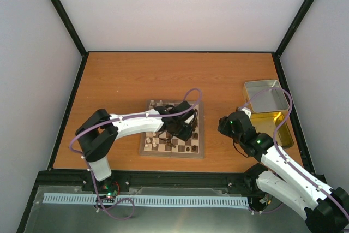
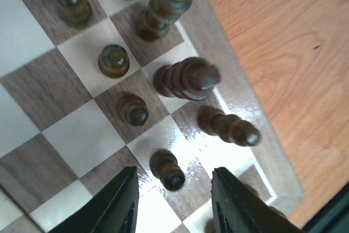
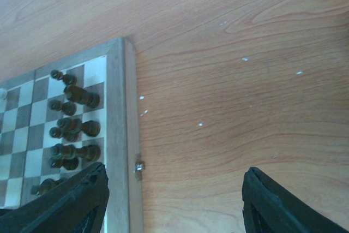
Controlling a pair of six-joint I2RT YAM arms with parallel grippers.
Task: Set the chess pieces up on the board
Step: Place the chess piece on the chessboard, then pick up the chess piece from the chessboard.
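Chess pieces point(image 2: 113, 61), about a dozen dark ones in the left wrist view, crowd the corner squares of the board point(image 2: 32, 80). Nearest, one pawn point(image 2: 167, 170) stands between the left gripper's point(image 2: 174, 205) jaws, which are spread with a gap on each side of it. The right gripper point(image 3: 174, 205) hangs over bare tabletop point(image 3: 245, 80) just beside the board's border, jaws released wide. The board lies mid-tabletop. Farther right, two metal trays point(image 1: 265, 96) sit side by side.
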